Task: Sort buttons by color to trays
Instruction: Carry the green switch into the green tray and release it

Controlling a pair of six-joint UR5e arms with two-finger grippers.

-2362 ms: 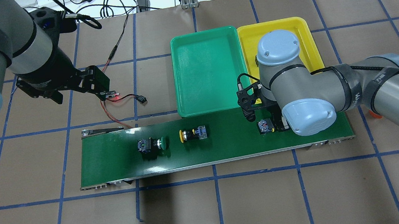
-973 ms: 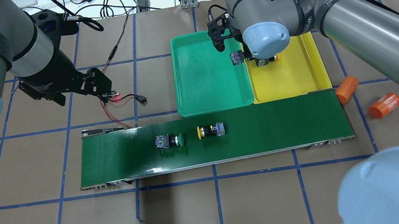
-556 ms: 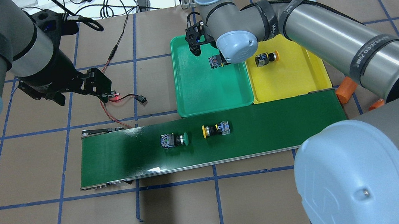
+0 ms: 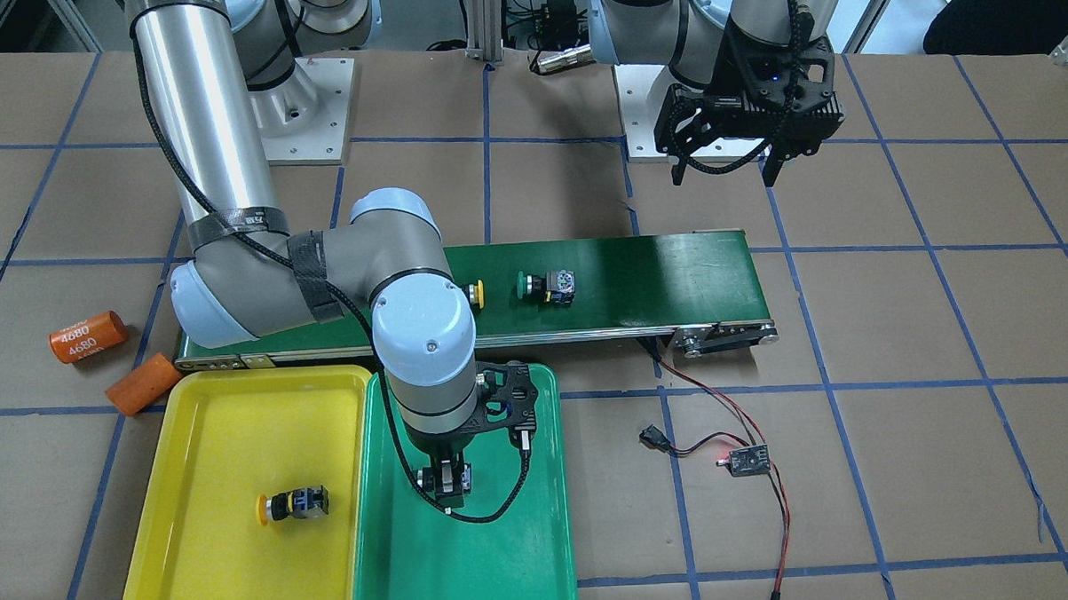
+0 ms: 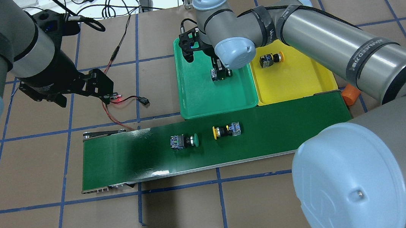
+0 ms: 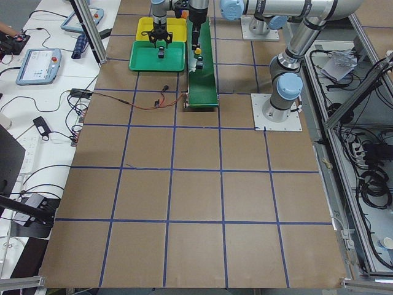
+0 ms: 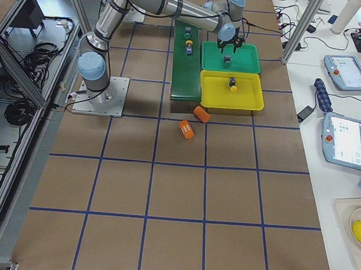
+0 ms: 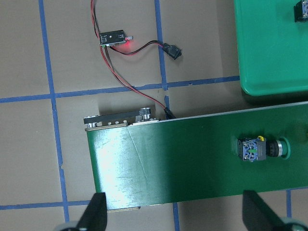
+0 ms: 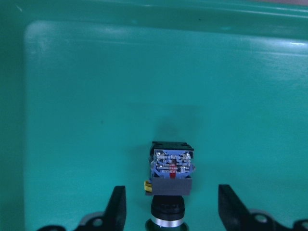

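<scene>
My right gripper [image 9: 172,192] hangs low over the green tray [image 5: 202,104] and is open. A button [image 9: 171,168] lies between its fingers with a gap on each side, grey-blue block up and cap hidden. It also shows under the wrist [image 5: 217,75]. A yellow-capped button [image 5: 271,59] lies in the yellow tray [image 5: 299,84]. A green-capped button [image 5: 185,141] and a yellow-capped button [image 5: 226,131] lie on the belt. My left gripper [image 8: 173,211] is open and empty above the belt's left end.
The dark green conveyor belt [image 5: 124,161] runs across in front of both trays. A small sensor board [image 5: 119,98] with a red light and red-black wires lies left of the green tray. Two orange cylinders [image 4: 87,336] [image 4: 142,395] lie off the belt's right end.
My right arm carried a button from the belt's right end past the yellow tray to the green tray, lowered, and now stands open. Both belt buttons drifted right. The left arm stayed.
</scene>
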